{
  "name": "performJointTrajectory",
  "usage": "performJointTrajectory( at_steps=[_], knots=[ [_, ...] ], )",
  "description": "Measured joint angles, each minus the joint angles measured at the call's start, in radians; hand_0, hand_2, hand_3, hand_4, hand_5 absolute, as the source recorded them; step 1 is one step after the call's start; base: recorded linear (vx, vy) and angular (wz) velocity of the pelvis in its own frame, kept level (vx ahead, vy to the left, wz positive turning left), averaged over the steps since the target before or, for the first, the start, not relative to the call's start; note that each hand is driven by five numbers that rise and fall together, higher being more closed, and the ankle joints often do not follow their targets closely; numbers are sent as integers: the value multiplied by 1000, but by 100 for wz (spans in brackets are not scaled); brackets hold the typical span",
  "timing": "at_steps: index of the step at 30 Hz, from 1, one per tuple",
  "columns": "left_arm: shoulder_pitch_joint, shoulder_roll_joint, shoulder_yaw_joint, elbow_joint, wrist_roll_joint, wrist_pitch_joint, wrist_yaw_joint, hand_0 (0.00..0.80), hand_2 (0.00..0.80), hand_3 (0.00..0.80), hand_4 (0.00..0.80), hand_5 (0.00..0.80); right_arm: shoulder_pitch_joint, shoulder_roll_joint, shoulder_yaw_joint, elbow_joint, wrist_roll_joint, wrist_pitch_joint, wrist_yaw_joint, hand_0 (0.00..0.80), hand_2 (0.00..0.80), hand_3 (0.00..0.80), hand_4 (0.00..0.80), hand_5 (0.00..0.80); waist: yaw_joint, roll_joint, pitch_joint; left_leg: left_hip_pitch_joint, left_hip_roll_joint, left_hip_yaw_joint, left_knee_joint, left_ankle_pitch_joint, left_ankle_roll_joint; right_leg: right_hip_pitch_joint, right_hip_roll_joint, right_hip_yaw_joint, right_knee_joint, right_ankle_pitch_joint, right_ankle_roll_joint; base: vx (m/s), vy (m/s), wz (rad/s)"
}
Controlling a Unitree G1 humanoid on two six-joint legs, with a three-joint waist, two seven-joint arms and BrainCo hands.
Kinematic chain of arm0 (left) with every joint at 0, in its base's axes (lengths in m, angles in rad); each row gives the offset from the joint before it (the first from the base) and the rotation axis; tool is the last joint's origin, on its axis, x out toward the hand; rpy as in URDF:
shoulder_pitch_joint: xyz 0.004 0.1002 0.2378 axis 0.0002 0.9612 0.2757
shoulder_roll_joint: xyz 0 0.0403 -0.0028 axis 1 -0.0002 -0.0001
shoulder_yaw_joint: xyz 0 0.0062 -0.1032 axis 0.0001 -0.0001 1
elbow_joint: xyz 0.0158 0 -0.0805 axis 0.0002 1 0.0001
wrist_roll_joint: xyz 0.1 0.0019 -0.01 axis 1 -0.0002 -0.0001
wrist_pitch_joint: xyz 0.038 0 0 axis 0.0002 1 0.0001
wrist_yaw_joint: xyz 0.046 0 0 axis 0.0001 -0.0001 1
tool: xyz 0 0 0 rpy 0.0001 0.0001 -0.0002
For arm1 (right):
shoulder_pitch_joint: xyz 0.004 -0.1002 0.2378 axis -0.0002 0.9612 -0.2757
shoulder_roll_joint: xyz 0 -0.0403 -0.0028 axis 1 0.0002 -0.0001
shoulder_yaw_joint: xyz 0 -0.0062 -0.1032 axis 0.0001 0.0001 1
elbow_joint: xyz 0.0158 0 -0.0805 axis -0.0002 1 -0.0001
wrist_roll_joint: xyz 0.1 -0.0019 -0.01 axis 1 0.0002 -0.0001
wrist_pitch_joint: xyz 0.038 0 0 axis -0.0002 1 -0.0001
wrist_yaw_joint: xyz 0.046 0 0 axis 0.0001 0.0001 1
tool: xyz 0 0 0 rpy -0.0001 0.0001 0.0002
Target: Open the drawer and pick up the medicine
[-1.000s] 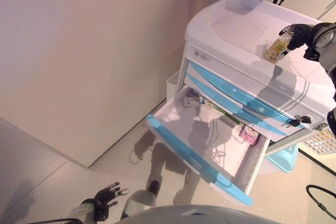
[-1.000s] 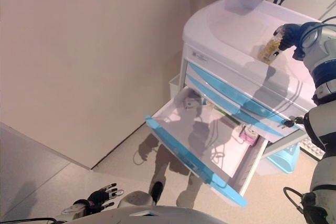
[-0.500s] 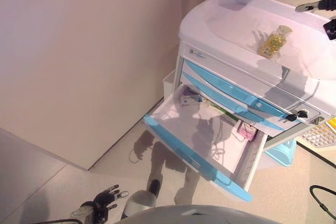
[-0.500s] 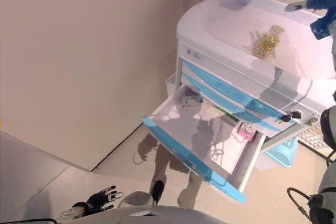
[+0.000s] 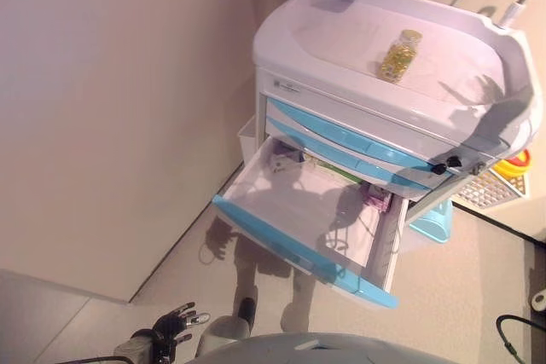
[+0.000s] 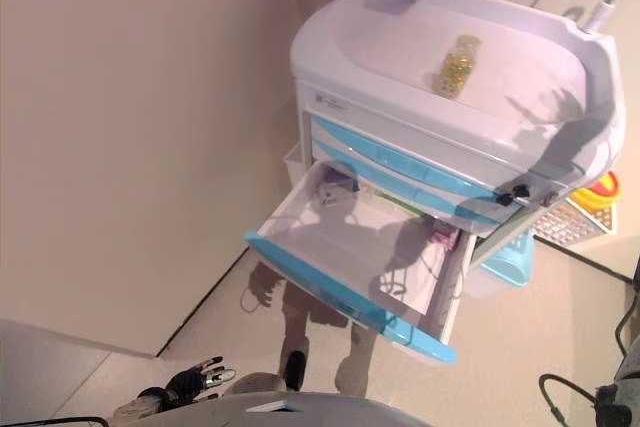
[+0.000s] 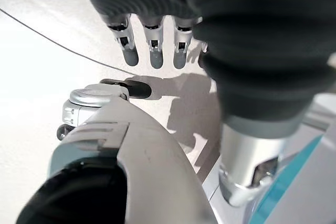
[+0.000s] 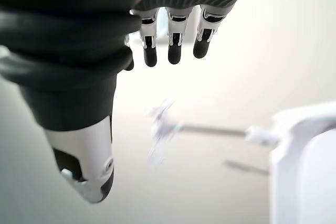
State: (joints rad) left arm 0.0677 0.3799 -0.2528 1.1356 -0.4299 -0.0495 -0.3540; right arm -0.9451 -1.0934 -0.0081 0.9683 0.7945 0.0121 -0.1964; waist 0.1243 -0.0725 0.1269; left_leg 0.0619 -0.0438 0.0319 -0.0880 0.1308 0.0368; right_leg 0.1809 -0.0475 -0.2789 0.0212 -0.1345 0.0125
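Observation:
A small clear medicine bottle [image 5: 399, 54] of yellow capsules lies on the white cart top [image 5: 341, 36], with no hand near it. Below, the cart's lowest drawer [image 5: 290, 243] with its blue front stands pulled out. Inside it are a pink box [image 5: 378, 199], a small pack [image 5: 286, 159] at the back corner and a green strip [image 5: 337, 175]. My right hand [image 8: 175, 45] shows only in its wrist view, fingers straight, holding nothing, up in the air. My left hand [image 5: 175, 326] hangs low over the floor with its fingers [image 7: 152, 45] straight and empty.
Two more blue-fronted drawers [image 5: 341, 138] above the open one are shut. A light-blue bin [image 5: 431, 223] and a grid tray [image 5: 482, 193] sit on the cart's right side, a white bin [image 5: 247, 135] on its left. A plain wall runs along the left.
My right hand has let go of the bottle, left it on the cart top and lifted out of the eye views. The whole picture has shifted, so the camera moved.

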Motion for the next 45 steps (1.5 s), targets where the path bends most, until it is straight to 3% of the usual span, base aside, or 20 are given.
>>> performJointTrajectory(
  at_steps=[4,6,9,15,19,28,31,36,42,45],
  knots=[
    [20,-1,-1,11,17,1,-5,0,0,0,0,0,257,125,-134,-93,71,-43,53,0,0,0,0,0,-47,2,-1,7,10,54,0,-9,2,-20,3,54,10,10,0,-49,0,-48],
    [20,-2,-7,15,31,-2,-5,0,0,0,0,0,394,222,-195,-164,66,-99,72,0,0,0,0,0,-72,7,-4,20,17,88,-1,-19,2,-26,3,79,12,12,3,-53,8,-53],
    [10,-7,-10,19,40,-12,-4,0,0,0,0,0,559,362,-209,-265,-32,-179,68,0,0,0,0,0,-109,19,-9,28,28,132,-1,-27,-3,-44,8,114,13,24,1,-43,5,-57],
    [-32,-36,-8,17,41,-42,-1,0,0,0,0,0,815,513,-124,-330,-302,-249,50,0,0,0,0,0,-167,31,-15,42,44,191,-4,-41,-8,-54,15,159,-5,50,5,-37,0,-39],
    [-47,-59,-7,15,41,-42,5,0,0,0,0,0,915,557,-36,-314,-462,-239,78,0,0,0,0,0,-205,34,-14,50,46,222,-5,-48,-8,-60,11,168,-6,53,10,-16,5,-25],
    [-42,-60,9,22,107,-42,13,0,0,0,0,0,1019,724,144,-8,-748,-192,172,0,0,0,0,0,-204,40,-15,52,49,238,-4,-54,-11,-70,11,185,-10,60,12,-6,-3,-10],
    [-32,-64,10,24,156,-52,26,0,0,0,0,0,1031,762,184,46,-832,-187,172,0,0,0,0,0,-198,52,-11,55,49,239,-2,-56,-12,-71,9,183,-9,60,12,24,15,-6],
    [-28,-73,-22,11,237,-133,87,0,0,0,0,0,1037,773,223,78,-904,-176,175,0,0,0,0,0,-193,77,1,51,49,239,-1,-59,-14,-88,7,185,4,60,13,29,51,-9],
    [-90,-48,-94,-166,273,-151,141,0,0,0,0,0,991,722,252,69,-911,-177,181,0,0,0,0,0,-186,144,74,-4,40,233,0,-47,3,-197,-10,182,80,59,16,-85,105,-21],
    [-153,-3,-145,-247,304,-146,176,0,0,0,0,0,939,694,263,60,-891,-177,183,0,0,0,0,0,-187,156,139,-56,37,233,18,-42,7,-268,-18,185,128,58,17,-98,92,-12]
  ],
)
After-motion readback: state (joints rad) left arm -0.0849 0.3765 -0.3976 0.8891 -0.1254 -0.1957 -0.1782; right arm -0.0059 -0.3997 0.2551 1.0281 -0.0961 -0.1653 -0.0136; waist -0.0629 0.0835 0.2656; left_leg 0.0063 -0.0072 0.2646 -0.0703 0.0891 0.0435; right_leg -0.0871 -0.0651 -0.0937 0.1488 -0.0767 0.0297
